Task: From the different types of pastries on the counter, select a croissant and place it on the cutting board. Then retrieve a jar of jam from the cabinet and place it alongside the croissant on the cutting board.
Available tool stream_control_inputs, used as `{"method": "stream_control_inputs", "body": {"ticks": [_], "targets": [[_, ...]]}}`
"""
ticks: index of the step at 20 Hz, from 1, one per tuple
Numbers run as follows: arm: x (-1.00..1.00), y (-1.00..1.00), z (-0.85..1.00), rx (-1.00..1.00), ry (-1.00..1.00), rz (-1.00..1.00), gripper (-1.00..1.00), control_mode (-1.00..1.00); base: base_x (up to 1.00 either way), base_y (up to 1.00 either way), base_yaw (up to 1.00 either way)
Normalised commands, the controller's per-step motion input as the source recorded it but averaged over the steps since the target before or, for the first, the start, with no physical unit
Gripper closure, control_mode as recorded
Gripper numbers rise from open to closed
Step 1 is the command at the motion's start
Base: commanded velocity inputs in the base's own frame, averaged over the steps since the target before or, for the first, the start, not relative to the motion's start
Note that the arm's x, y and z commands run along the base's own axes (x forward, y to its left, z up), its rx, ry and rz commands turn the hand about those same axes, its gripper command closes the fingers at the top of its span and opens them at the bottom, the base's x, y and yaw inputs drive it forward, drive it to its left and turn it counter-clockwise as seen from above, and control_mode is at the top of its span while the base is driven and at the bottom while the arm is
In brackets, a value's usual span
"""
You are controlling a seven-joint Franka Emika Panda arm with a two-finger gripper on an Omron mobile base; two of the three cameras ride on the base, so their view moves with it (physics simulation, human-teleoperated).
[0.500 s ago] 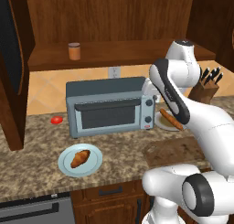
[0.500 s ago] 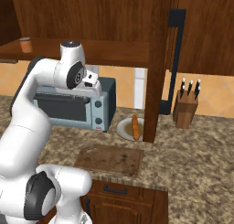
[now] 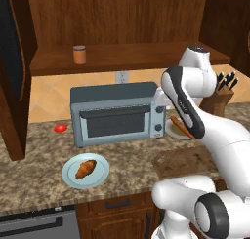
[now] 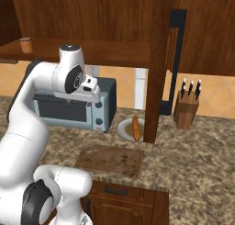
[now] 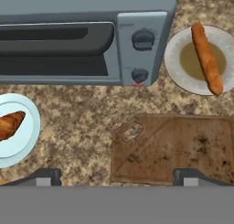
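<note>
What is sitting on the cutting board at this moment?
Nothing lies on the cutting board; its surface shows bare. The croissant sits on the light blue plate. In the left base view the arm covers part of the board.

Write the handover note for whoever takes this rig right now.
Gripper: open, empty, high over the counter in front of the toaster oven.
Croissant: on the blue plate, in front of the oven, toward its left end.
Stick pastry: on the white plate, right of the oven.
Cutting board: bare.
Jam jar: on the cabinet shelf.
Done: nothing. Left: croissant, then jar, onto the board.
</note>
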Motion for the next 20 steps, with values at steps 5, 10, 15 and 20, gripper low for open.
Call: {"method": "stream_control_inputs", "body": {"ticks": [5,10,15,20], "targets": [[-0.50,0.39,-0.26,0.03,-0.02,-0.01,-1.00,-1.00,0.00,0.00,0.00],[-0.43,0.67,-0.23,0.00,0.00,-0.04,-1.00,-1.00,0.00,0.00,0.00],[-0.28,0.85,-0.21,0.00,0.00,-0.11,-1.00,-1.00,0.00,0.00,0.00],[-0.11,0.78,-0.11,0.00,0.00,-0.12,-1.00,-1.00,0.00,0.00,0.00]]}}
